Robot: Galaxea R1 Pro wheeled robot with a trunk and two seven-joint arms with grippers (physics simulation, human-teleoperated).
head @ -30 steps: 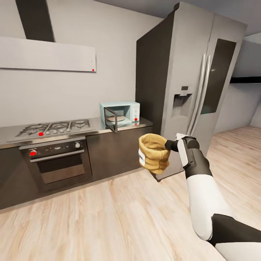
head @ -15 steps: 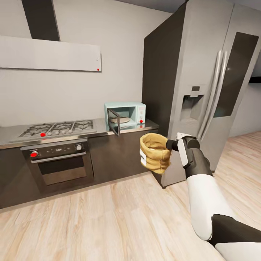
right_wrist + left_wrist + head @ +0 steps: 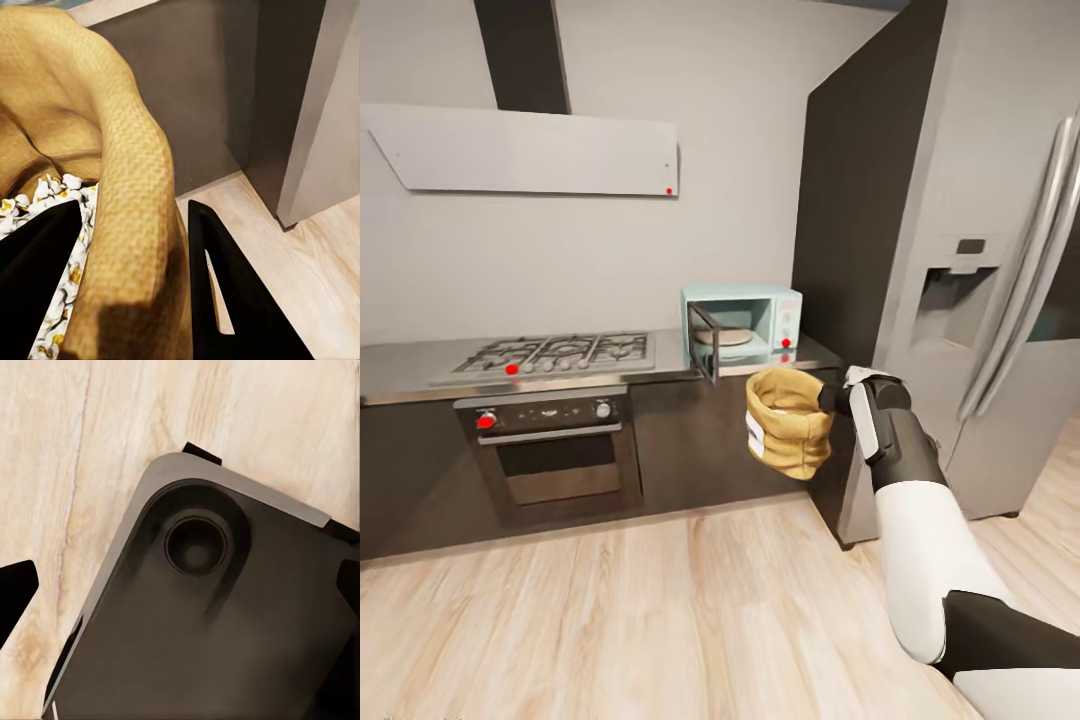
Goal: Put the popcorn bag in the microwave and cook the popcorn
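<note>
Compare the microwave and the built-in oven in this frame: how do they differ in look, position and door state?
The microwave is pale mint-blue and stands on the countertop; the oven is dark and built in under the gas hob. The microwave's door stands open, swung outward; the oven's door is shut. The microwave is clearly the smaller. Both carry a red dot on their controls.

Through my left wrist camera I saw a dark grey rounded panel [image 3: 225, 645] with a circular recess [image 3: 196, 544], sitting over pale wood-plank floor [image 3: 90, 457]. A black fingertip [image 3: 13, 585] poked in at the frame's edge; I couldn't judge the jaws.
</note>
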